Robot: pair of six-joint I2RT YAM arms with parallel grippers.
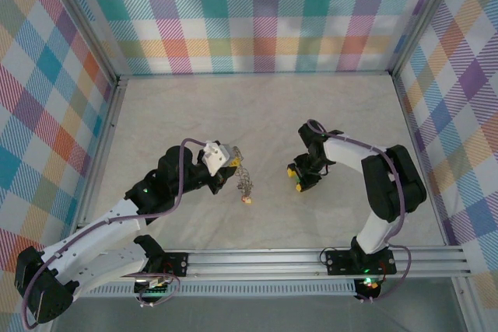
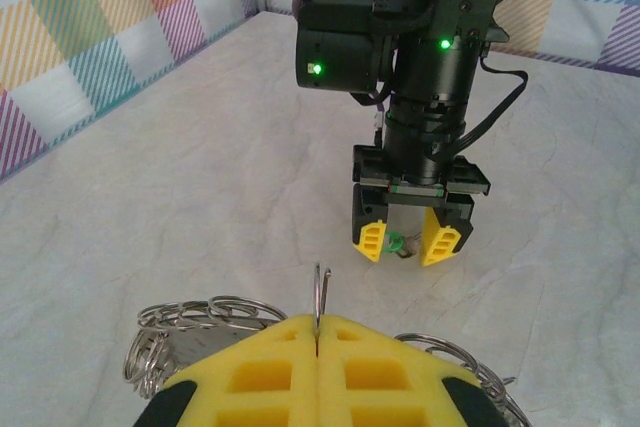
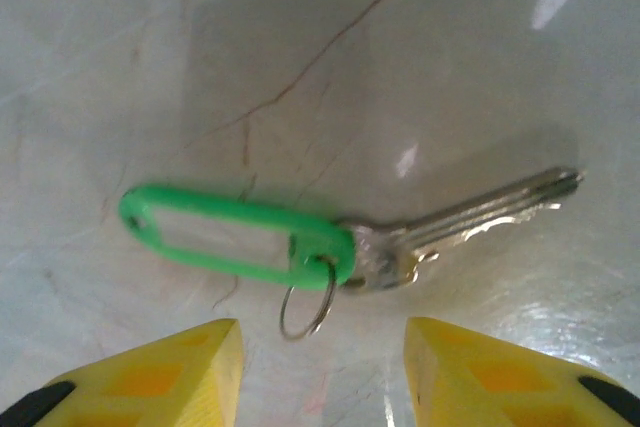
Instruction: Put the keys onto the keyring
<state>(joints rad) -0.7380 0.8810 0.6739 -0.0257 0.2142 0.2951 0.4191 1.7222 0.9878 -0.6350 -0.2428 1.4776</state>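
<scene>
The left tool (image 2: 318, 337) is clamped fully shut on the keyring (image 2: 321, 292). The ring's thin wire stands up out of the seam between the two yellow pads. A bunch of small split rings hangs on the ring, spread to both sides of the pads. From above, the bunch trails from the tool toward the near edge of the counter (image 1: 257, 114), just left of the counter's middle.

The right tool (image 3: 320, 347) stands partly open and holds nothing. Its pads are spread above one end of a single key (image 3: 460, 215), clear of it. That key lies flat on the counter, a little right of the middle, joined by a small ring (image 3: 307, 302) to a green tag (image 3: 235, 232). The two tools face each other, near but apart.
</scene>
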